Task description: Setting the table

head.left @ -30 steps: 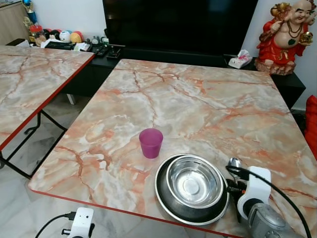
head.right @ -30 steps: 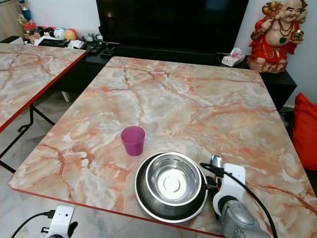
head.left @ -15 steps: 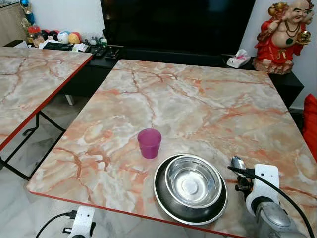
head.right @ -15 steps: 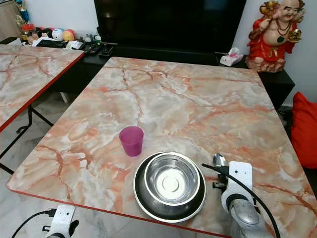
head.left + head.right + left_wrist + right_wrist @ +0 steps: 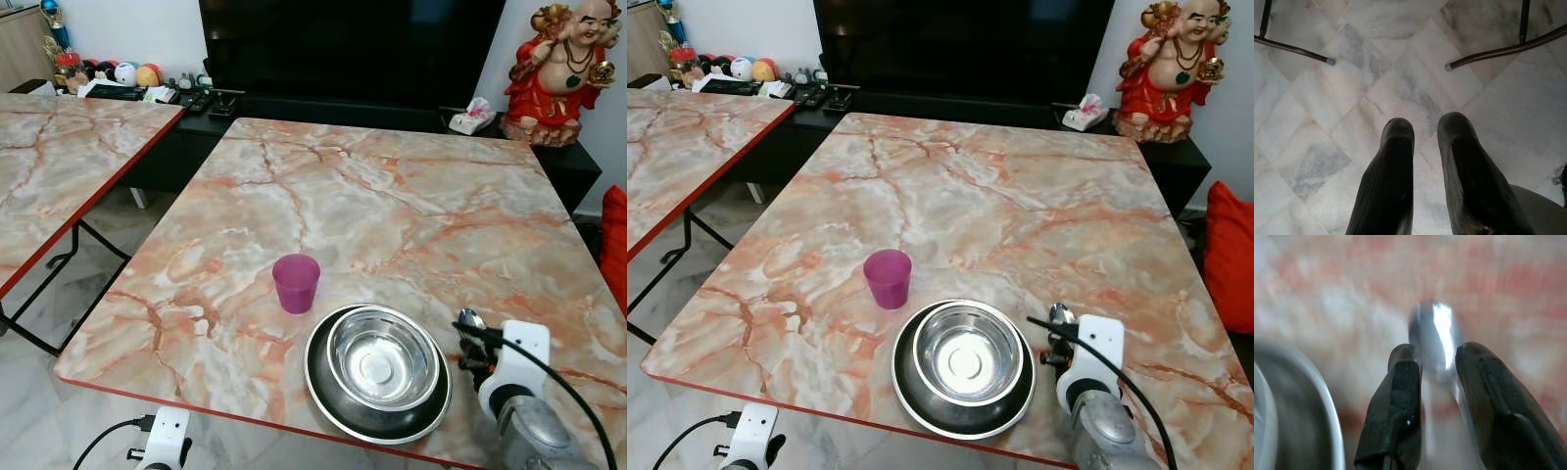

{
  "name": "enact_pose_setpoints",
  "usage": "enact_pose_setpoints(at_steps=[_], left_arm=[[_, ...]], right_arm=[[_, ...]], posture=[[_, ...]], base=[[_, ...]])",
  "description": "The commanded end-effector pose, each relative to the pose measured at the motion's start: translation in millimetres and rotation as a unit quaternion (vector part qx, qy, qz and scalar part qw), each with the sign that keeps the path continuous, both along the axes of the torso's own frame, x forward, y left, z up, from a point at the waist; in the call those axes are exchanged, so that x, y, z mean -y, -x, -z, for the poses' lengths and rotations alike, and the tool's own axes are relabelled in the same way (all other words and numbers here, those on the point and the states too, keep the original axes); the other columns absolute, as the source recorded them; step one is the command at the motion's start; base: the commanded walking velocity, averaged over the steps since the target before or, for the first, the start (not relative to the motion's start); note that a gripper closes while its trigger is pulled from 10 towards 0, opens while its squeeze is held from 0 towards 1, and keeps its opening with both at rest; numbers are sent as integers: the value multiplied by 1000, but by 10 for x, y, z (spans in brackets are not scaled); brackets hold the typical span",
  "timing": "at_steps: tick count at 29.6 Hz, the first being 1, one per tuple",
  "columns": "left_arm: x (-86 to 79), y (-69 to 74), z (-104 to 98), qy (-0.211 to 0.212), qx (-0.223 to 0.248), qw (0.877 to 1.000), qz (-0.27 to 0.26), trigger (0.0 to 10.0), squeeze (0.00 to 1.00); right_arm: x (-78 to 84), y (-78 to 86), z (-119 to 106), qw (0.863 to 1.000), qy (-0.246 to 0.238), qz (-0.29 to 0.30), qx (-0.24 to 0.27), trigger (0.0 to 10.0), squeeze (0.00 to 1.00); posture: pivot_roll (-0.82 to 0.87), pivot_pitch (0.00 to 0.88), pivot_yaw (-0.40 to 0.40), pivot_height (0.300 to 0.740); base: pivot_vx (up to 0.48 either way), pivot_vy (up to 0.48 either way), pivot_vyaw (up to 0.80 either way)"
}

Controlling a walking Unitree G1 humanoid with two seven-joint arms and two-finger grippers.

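A purple cup [image 5: 296, 283] stands upright on the marble table [image 5: 392, 186] near its front edge. To the cup's right a steel bowl [image 5: 382, 358] sits inside a wider dark dish [image 5: 323, 390]. Right of the dish, a metal spoon [image 5: 471, 318] has its bowl end just over the tabletop. My right gripper [image 5: 1437, 355] is shut on the spoon [image 5: 1436, 330], with the handle between the fingers; that wrist view is blurred. My left gripper [image 5: 1425, 128] hangs below the table's front edge over the tiled floor, holding nothing.
A second marble table [image 5: 59, 147] stands to the left across a floor gap. Behind the table runs a dark TV console with a tissue pack [image 5: 473, 115] and a red statue [image 5: 563, 69]. A red cushion [image 5: 617, 245] is at the right edge.
My right wrist rose a little and shifted slightly sideways, staying beside the dish and holding the spoon. The cup and bowl have not moved.
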State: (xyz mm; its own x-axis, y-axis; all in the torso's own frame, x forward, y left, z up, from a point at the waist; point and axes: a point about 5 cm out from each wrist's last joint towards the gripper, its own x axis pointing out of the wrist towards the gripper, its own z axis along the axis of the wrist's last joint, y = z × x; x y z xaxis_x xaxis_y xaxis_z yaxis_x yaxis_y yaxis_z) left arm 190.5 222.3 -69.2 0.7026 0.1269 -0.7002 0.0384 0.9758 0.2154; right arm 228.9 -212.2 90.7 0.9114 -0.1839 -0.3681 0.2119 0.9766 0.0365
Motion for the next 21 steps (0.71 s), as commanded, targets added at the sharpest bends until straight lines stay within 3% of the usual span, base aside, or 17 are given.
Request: enact_pose_setpoints(at_steps=[1, 2, 7, 10, 11, 16, 21], left_arm=[[-2, 27, 18, -4, -10, 1000, 7, 10000, 0], [1, 27, 19, -4, -10, 1000, 7, 10000, 0], [16, 23, 20, -2, -10, 1000, 8, 10000, 0], [22, 20, 20, -1, -9, 1000, 9, 10000, 0], [21, 19, 19, 0, -10, 1000, 9, 10000, 0], [15, 18, 17, -1, -10, 1000, 9, 10000, 0], [13, 15, 15, -1, -9, 1000, 9, 10000, 0]], right_arm=[[70, -44, -187, 998, 23, 14, 53, 10000, 0], [113, -56, -228, 997, 41, 20, 63, 10000, 0], [260, -3, -161, 993, 113, -13, 14, 10000, 0], [420, 67, -134, 991, 128, -28, -13, 10000, 0], [552, 107, -182, 989, 143, -42, -15, 10000, 0], [713, 168, -312, 984, 144, -93, 42, 10000, 0], [857, 311, -218, 985, 130, -101, 42, 10000, 0]], posture=[[62, 0, 6, 740], [59, 0, 6, 740], [58, 0, 5, 740], [53, 0, 4, 740], [48, 0, 5, 740], [44, 0, 7, 740], [40, 0, 8, 740]], base=[[0, 0, 0], [0, 0, 0], [0, 0, 0], [0, 0, 0], [0, 0, 0], [0, 0, 0], [0, 0, 0]])
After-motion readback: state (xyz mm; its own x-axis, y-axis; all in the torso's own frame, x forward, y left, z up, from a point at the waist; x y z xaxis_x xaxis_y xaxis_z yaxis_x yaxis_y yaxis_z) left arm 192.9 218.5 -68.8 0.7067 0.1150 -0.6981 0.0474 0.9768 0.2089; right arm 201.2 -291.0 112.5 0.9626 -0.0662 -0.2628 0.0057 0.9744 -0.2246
